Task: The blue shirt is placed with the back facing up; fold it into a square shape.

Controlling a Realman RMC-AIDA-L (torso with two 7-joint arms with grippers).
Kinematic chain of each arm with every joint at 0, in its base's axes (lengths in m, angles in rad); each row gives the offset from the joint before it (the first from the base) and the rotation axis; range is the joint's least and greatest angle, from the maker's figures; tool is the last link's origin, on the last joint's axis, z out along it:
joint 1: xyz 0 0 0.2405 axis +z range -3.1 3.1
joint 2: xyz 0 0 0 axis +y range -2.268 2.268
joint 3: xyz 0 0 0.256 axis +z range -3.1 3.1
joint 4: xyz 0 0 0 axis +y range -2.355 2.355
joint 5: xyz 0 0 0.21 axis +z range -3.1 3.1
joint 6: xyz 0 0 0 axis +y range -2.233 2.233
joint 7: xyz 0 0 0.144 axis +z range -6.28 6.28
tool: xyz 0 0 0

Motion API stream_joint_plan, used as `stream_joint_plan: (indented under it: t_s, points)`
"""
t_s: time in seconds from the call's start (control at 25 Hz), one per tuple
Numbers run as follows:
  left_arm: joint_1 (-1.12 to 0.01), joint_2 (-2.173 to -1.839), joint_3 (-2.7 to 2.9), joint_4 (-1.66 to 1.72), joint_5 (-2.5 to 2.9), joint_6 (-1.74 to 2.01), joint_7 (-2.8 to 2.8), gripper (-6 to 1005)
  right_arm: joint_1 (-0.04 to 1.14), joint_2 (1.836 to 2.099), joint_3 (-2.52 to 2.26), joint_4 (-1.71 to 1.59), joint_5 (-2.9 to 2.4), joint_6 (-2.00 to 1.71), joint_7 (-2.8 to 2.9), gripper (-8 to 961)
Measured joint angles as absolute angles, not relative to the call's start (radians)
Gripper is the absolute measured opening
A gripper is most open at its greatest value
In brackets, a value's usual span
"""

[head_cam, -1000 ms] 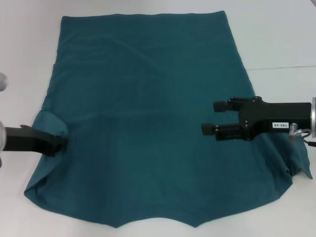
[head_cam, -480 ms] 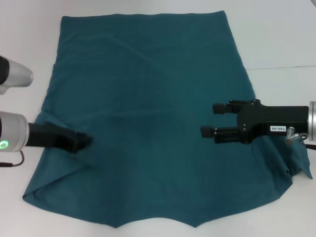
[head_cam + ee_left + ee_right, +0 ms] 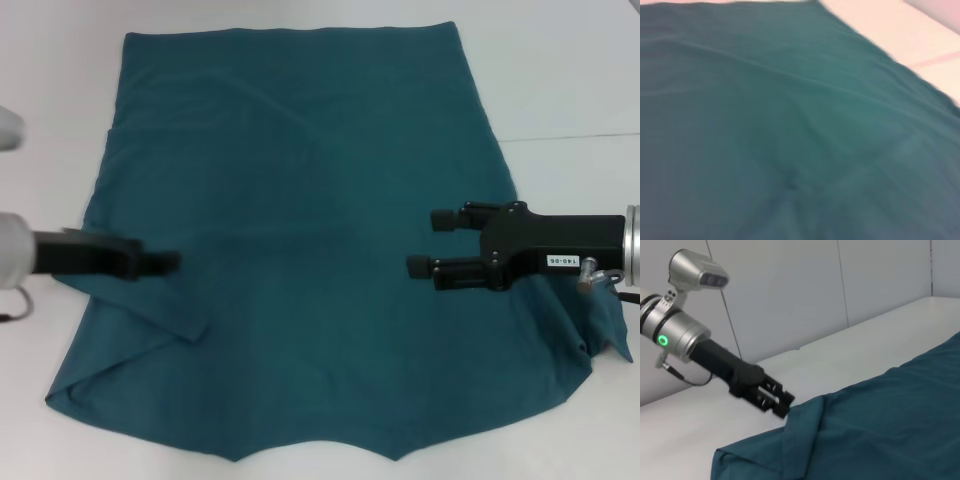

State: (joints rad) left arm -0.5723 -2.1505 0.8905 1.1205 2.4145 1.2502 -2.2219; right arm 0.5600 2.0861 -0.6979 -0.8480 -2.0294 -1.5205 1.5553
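Head view: the blue shirt (image 3: 300, 230) lies flat on the white table (image 3: 570, 70) with only the left sleeve turned inward, the right still sticking out, lengthwise and crosswise folds outstanding; left gripper (image 3: 165, 263) over the left fold, jaw state indeterminate; right gripper (image 3: 430, 242) parted, empty.

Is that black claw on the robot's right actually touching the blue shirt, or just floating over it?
Cannot tell. In the head view the right gripper overlaps the blue shirt, jaws apart, but from above neither contact nor a gap shows. The wrist views do not show its fingers.
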Motion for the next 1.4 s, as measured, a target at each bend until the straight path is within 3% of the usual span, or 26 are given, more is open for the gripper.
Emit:
stream_joint_plan:
  t_s: [0.2, 0.4, 0.56, 1.4]
  points:
    - [-0.572, -2.112, 0.835, 1.101, 2.478, 1.182, -2.372, 547, 0.56, 2.086, -0.698, -0.848, -2.029, -1.527, 1.548, 896]
    - [-0.583, -2.094, 0.791, 1.034, 2.519, 1.126, -2.472, 641, 0.566, 2.086, -0.698, -0.845, -2.028, -1.525, 1.545, 895]
    - [-0.609, -2.072, 0.785, 0.93, 2.533, 1.064, -2.537, 864, 0.572, 2.086, -0.706, -0.844, -2.021, -1.526, 1.545, 895]
    - [-0.657, -2.074, 0.798, 0.706, 2.541, 0.766, -2.531, 859, 0.58, 2.092, -0.709, -0.83, -2.016, -1.526, 1.543, 893]
